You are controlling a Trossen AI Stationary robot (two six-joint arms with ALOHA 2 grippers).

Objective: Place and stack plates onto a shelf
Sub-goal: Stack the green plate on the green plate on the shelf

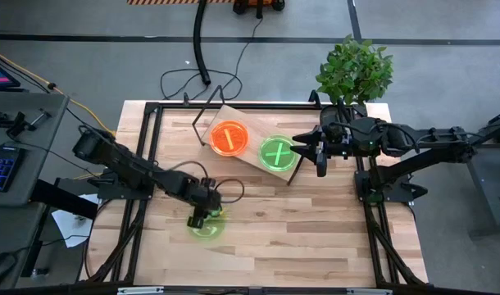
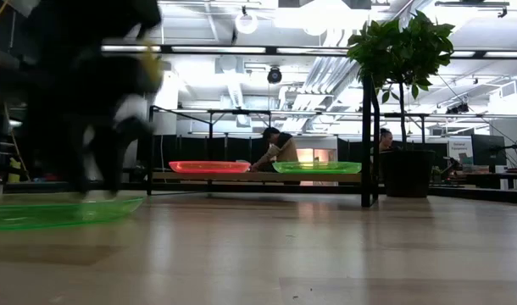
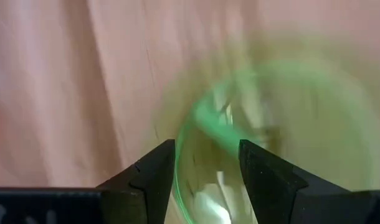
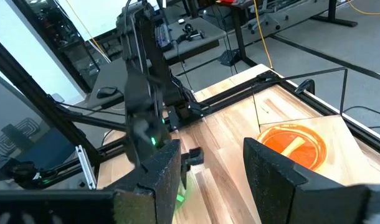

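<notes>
A green plate [image 1: 207, 229] lies flat on the tabletop near the front left; it also shows in the low view [image 2: 55, 212]. My left gripper [image 1: 202, 216] points down over its far rim, and its open fingers stand on either side of the rim [image 3: 196, 118]. The shelf [image 1: 254, 133] stands at the far middle and carries an orange plate [image 1: 229, 138] and a second green plate [image 1: 278, 153] side by side. My right gripper [image 1: 317, 157] is open and empty just right of that green plate. Other plates are out of view. My left gripper comes at the green plate from above, pointing down, with the plate's rim [image 3: 205, 134] running between its two open fingers. The view is blurred, and I cannot tell whether either finger touches the rim. The plate lies on the table.
A potted plant [image 1: 355, 70] stands at the table's far right corner, behind my right arm. A black metal frame [image 1: 147, 147] runs along the table's left, right and far edges. People sit in the room behind the table [image 2: 275, 146].
</notes>
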